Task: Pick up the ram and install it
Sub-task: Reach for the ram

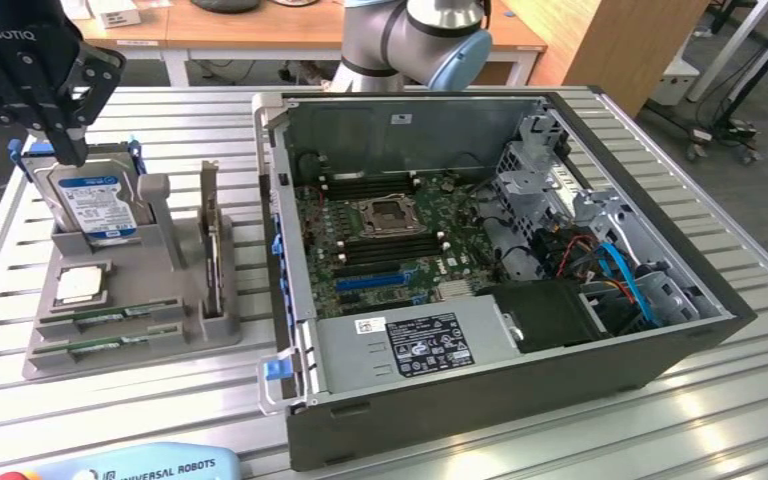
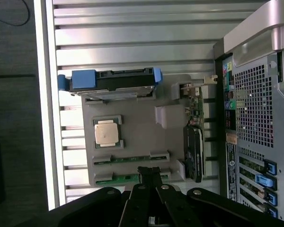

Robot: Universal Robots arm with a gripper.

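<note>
Two green ram sticks [image 1: 107,316] [image 1: 101,345] lie in slots at the near end of a grey holder tray [image 1: 171,290], on the exterior view's left. In the wrist view the same sticks [image 2: 132,158] [image 2: 125,178] lie just ahead of the fingertips. My black gripper [image 1: 71,152] hangs high above the tray, over its ram and processor end. Its fingers [image 2: 150,172] are pressed together with nothing between them. The open computer case [image 1: 491,340] stands beside the tray, with the motherboard [image 1: 384,225] and its long memory slots exposed.
The tray also holds an upright blue-labelled hard drive [image 1: 91,205], a square silver processor [image 1: 80,285] and a card standing on edge [image 1: 211,240]. A teach pendant [image 1: 131,465] lies at the table's near edge. The slatted metal table [image 1: 704,420] ends close to the tray.
</note>
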